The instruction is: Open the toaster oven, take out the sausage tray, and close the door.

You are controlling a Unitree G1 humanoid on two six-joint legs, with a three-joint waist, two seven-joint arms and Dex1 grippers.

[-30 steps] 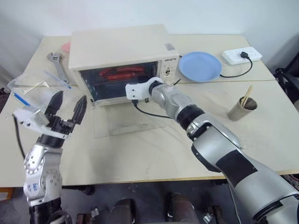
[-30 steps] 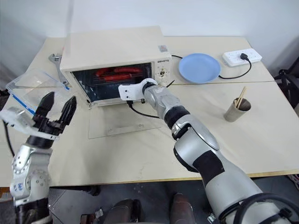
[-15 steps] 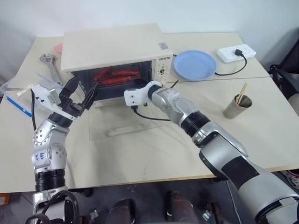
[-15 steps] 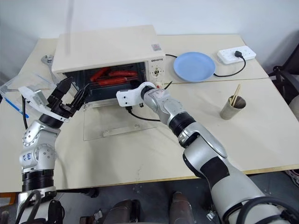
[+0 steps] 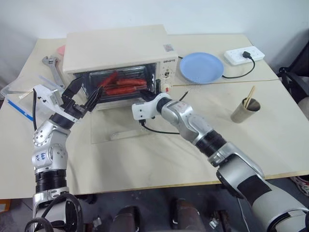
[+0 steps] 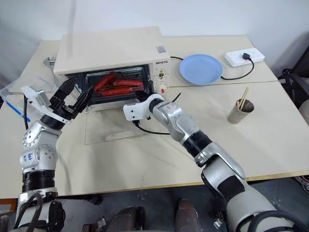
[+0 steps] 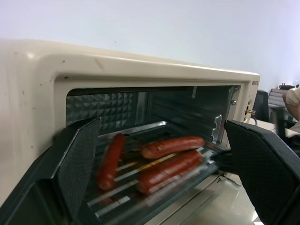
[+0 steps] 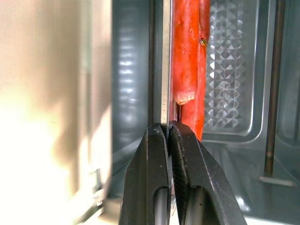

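The cream toaster oven [image 5: 116, 46] stands at the back of the table, its glass door [image 5: 120, 126] lying open and flat in front of it. Inside, the sausage tray [image 5: 120, 86] holds three red sausages [image 7: 154, 164] on a wire rack and sits near the mouth of the oven. My right gripper [image 5: 155, 94] reaches in at the right end of the opening, its fingertips [image 8: 168, 126] shut on the tray's thin metal edge with a sausage just behind. My left gripper [image 5: 89, 86] is open at the left end of the opening, one finger [image 7: 75, 164] on each side of the tray's front.
A blue plate [image 5: 201, 67] and a white power strip [image 5: 244, 54] lie to the right of the oven. A cup with chopsticks [image 5: 244, 111] stands at the right. A wrench [image 5: 50, 67] and a clear plastic box [image 5: 19, 89] lie at the left.
My left gripper has come forward to the oven's opening, still open. My right gripper has drawn back with the tray's edge, and the tray has slid toward the front.
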